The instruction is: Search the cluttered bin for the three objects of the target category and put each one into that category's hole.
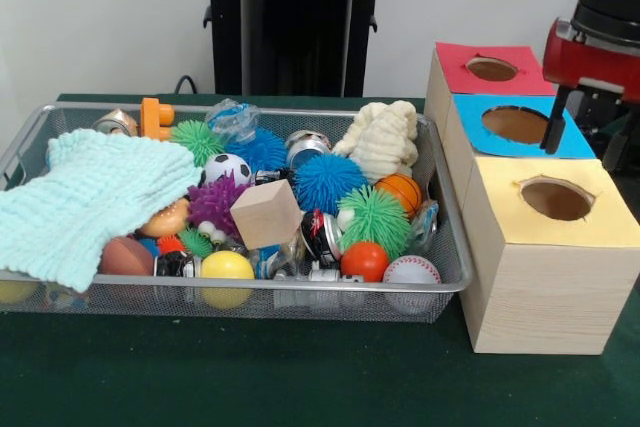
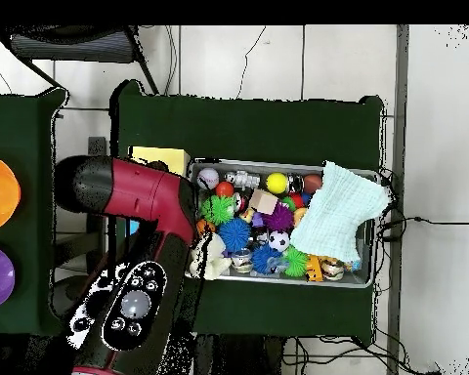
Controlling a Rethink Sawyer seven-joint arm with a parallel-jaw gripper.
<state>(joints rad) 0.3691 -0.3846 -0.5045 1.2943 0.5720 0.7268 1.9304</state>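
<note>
Front view, gripper [image 1: 585,142] right of blue-topped hole [image 1: 515,124], jaws apart, empty

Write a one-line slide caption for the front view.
Toy-filled wire basket under a mint cloth, beside a box with a yellow-topped hole.

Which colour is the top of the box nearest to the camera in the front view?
Yellow top, seen best in the front view.

The front view looks low and close across the green tabletop [image 1: 300,377] from its near edge toward the pedestal [image 1: 296,22]. The overhead view looks straight down from high up, robot base at bottom. Both views share the wire bin [image 1: 455,277] [image 2: 365,278].
</note>
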